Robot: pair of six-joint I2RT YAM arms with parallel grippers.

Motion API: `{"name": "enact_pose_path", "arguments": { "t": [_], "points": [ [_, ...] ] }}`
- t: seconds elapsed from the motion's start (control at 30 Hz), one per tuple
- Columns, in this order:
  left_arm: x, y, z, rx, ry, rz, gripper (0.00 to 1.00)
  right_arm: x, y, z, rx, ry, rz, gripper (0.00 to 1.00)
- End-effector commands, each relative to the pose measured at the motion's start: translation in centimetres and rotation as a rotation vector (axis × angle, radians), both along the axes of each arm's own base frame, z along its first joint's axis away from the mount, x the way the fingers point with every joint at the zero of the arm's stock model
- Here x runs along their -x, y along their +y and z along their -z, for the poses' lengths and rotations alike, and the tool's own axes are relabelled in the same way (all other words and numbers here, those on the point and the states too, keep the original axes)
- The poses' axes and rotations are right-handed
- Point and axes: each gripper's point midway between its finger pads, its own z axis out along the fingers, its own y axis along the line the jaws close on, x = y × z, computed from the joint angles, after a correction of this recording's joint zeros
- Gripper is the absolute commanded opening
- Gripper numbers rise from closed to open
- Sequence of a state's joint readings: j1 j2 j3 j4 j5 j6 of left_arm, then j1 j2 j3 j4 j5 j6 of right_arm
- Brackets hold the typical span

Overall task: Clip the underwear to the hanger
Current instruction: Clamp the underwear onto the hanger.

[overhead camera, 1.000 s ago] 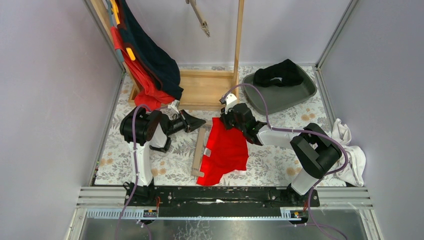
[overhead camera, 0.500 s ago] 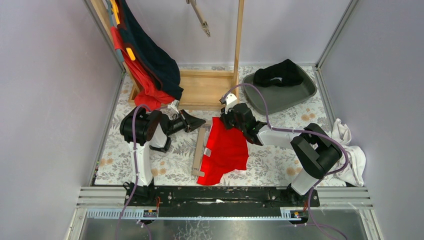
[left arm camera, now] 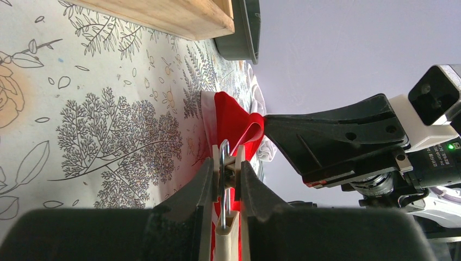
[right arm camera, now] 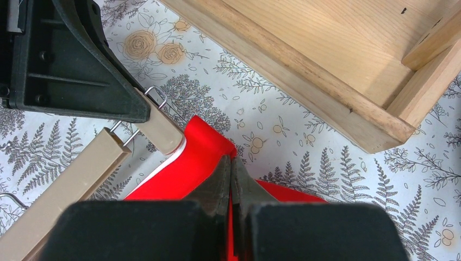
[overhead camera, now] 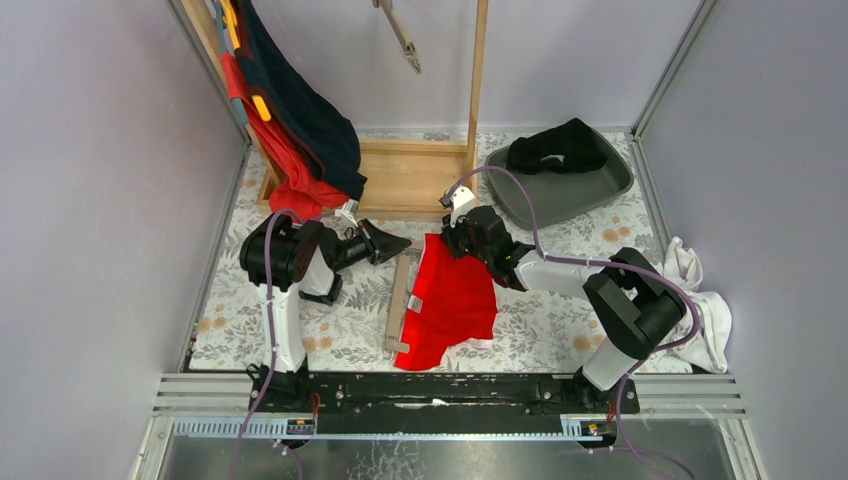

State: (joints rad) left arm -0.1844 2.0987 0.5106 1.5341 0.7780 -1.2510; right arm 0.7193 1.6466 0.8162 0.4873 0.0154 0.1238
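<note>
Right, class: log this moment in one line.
left end effector: shut on beige plastic hanger clip | right end effector: shut on red fabric underwear | clip: beside underwear edge

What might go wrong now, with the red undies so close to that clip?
1. The left gripper pinches the hanger clip by its tip; if it slips off, the clip may snap shut with no cloth inside.
2. The right gripper holds only a thin fold of the red underwear, which might pull free.

Grey tray (overhead camera: 585, 196), black garment (overhead camera: 556, 148), white cloth (overhead camera: 706, 312), wooden stand (overhead camera: 405, 180)
</note>
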Motion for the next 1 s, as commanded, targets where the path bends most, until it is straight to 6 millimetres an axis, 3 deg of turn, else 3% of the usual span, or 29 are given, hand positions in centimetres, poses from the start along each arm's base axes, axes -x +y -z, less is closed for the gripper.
{"name": "enact_pose_path", "arguments": {
  "t": [0.0, 0.97],
  "points": [
    [0.1, -0.4, -1.7, 0.007, -0.097, 0.012, 0.0, -0.9, 0.9, -3.2, -0.05, -0.072, 0.001, 0.0],
    [0.8, -2.7, -3.0, 0.022, -0.137, 0.063, 0.0, -1.4, 1.5, -3.1, -0.045, -0.066, -0.005, 0.0]
  ]
}}
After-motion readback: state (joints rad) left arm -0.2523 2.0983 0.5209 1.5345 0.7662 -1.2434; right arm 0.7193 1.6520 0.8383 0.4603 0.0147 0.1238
